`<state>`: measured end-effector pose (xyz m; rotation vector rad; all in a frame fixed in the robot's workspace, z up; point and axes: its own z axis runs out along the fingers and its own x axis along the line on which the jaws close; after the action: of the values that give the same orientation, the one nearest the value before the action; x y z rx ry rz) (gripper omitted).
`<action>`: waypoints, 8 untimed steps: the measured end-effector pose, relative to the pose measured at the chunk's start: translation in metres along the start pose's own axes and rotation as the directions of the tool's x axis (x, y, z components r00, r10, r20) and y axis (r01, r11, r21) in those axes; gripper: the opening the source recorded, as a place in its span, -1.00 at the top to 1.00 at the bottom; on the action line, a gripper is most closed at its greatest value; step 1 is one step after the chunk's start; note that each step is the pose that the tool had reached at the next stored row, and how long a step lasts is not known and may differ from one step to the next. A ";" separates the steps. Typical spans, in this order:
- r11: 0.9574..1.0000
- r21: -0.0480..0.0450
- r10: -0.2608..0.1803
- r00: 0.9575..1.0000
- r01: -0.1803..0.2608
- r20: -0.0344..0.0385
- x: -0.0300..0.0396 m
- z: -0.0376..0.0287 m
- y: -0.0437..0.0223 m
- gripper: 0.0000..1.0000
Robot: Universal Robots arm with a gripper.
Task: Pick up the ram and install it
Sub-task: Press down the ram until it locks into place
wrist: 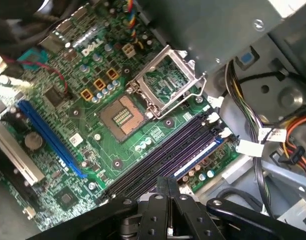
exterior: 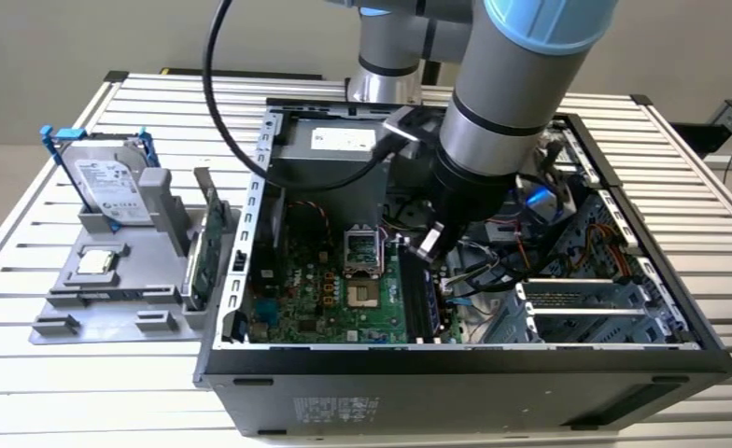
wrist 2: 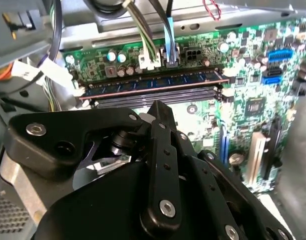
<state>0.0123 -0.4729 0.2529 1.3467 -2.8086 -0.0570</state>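
The ram [wrist 2: 153,81] sits in a slot of the motherboard [wrist: 88,125]; the gripper [exterior: 431,245] hangs just above, empty, fingers pressed together.

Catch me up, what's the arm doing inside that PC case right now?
The arm's gripper is down inside the open computer case, just above the motherboard's memory slots. In the second wrist view the ram lies along one of those slots. The hard drive stands in the grey holder outside the case.

The gripper [wrist 2: 157,112] linkage (black, bulky) leaves its own jaws' tips in view.
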 end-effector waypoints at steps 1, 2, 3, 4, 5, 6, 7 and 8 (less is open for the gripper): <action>1.000 0.000 -0.016 1.000 0.016 -0.001 0.0000 0.0000 0.0000 1.00; 1.000 0.000 -0.030 1.000 0.030 -0.001 0.0000 0.0000 0.0000 1.00; 0.999 0.000 -0.045 0.999 0.045 -0.002 0.0000 0.0001 0.0000 1.00; 0.998 0.000 -0.060 0.998 0.060 -0.003 0.0000 0.0001 0.0000 1.00; 0.997 0.000 -0.074 0.997 0.074 -0.003 0.0000 0.0001 0.0000 1.00; 0.996 0.001 -0.087 0.996 0.087 -0.004 0.0000 0.0001 -0.0001 1.00; 0.995 0.001 -0.098 0.995 0.098 -0.004 -0.0001 0.0001 -0.0001 1.00; 0.994 0.001 -0.111 0.994 0.111 -0.005 -0.0001 0.0001 -0.0002 1.00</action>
<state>0.0125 -0.4729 0.2528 1.4994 -2.7280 -0.0548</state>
